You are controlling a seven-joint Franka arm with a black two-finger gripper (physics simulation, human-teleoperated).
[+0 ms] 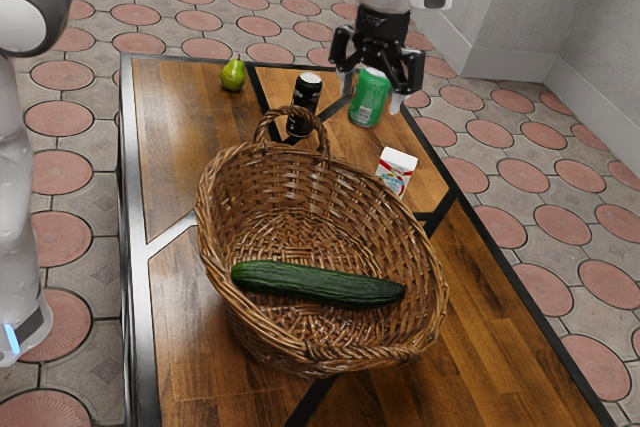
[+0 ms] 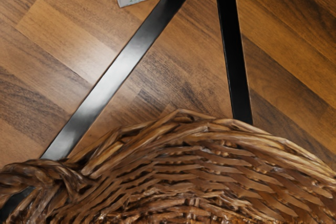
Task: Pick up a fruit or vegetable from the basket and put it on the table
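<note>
My pincer (image 1: 371,93) is spread wide and holds nothing. The cucumber (image 1: 318,284) lies in the basket (image 1: 415,247), its lift and placing on the table (image 1: 180,137) both undone; whether the pear (image 1: 232,76) out there counts, I can't tell.

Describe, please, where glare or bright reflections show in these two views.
Wrist view: white glare along the long diagonal black metal strip, with a paler sheen on the brown wooden tabletop beside it; exterior view: near-white reflection on the straight metal edging at the view's left and on the short slanting metal strip beside the brown wicker basket.
</note>
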